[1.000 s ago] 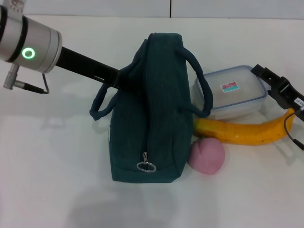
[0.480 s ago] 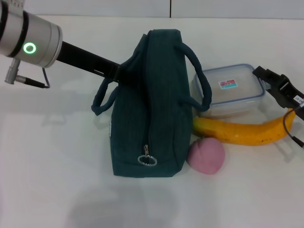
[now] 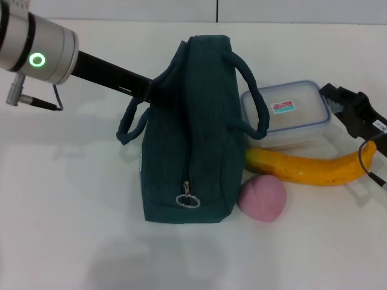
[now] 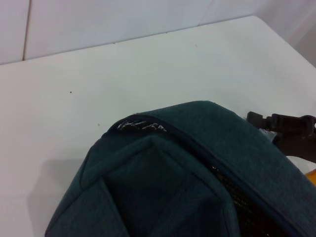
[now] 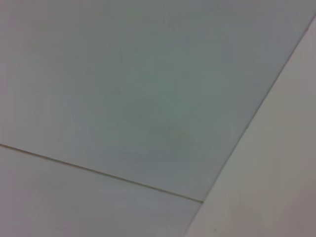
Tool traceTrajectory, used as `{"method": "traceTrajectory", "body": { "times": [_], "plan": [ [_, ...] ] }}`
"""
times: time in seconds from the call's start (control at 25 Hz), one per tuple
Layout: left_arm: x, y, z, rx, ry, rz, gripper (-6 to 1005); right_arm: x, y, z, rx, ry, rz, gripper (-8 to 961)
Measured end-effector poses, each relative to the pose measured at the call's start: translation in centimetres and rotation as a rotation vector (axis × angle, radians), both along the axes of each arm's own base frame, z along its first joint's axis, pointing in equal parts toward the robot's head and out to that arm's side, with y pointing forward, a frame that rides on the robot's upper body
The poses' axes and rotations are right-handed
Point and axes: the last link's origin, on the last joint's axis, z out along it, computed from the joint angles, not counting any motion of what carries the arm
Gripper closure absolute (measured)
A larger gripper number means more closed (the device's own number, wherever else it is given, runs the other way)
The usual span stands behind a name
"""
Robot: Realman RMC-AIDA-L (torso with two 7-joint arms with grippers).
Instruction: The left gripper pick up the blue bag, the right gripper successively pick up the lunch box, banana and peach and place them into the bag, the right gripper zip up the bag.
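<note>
The dark teal fabric blue bag stands upright near the middle of the white desk, its zipper open along the top edge with the metal ring pull hanging at the near end. Its two rope-like handles loop out to either side.

The left claw, a black two-finger gripper on a long black body with a silver wrist and a green ring light, reaches in to the bag's left side, at the handle there. Its fingertips are buried against the fabric, so it seems to be clamped on the bag's handle or upper edge, but I cannot tell for sure. The left wrist view shows the teal top of the bag close up.

Just right of the bag lies the clear rectangular plastic lunch box with its blue-rimmed lid. The long curved yellow-orange banana lies in front of the box, and the pink rounded peach touches the bag's lower right corner.

The right claw, black with a small white label, is at the far right edge of the lunch box with its fingers closing, holding nothing. The right wrist view shows only a pale blank surface.
</note>
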Motion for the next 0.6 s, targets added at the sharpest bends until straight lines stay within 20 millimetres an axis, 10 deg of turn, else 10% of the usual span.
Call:
{"method": "traceTrajectory", "body": {
  "times": [0.6],
  "plan": [
    [0.12, -0.02, -0.12, -0.003, -0.002, 0.001, 963, -0.28, -0.53, 0.15, -0.043, 0.175, -0.048, 846]
  ]
}}
